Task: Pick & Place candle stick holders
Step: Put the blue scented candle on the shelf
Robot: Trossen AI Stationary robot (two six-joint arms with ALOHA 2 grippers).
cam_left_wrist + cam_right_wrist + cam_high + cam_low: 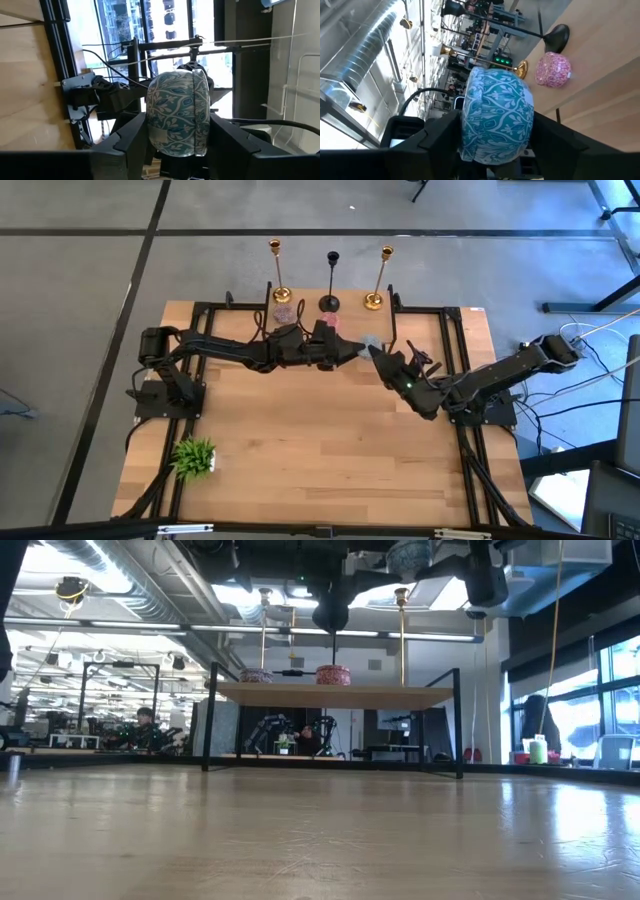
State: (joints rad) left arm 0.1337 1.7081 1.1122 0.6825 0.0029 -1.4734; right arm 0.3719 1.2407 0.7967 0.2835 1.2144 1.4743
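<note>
Left gripper fingers clamped, right gripper fingers opening, on one teal patterned ball [177, 112] above table [300, 440]; candle stick holders [331, 278] stood at far edge.

high view straight down over the whole table [300, 440] and both arms, low view level at tabletop facing the room, each wrist view close behind its own fingers, both filled by one teal patterned pod [177, 112], candlesticks [333, 280] shared by high and low

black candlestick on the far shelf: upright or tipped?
Upright. The black candlestick stands on its round base between the two gold candlesticks; the low view shows its stem vertical on the shelf.
</note>
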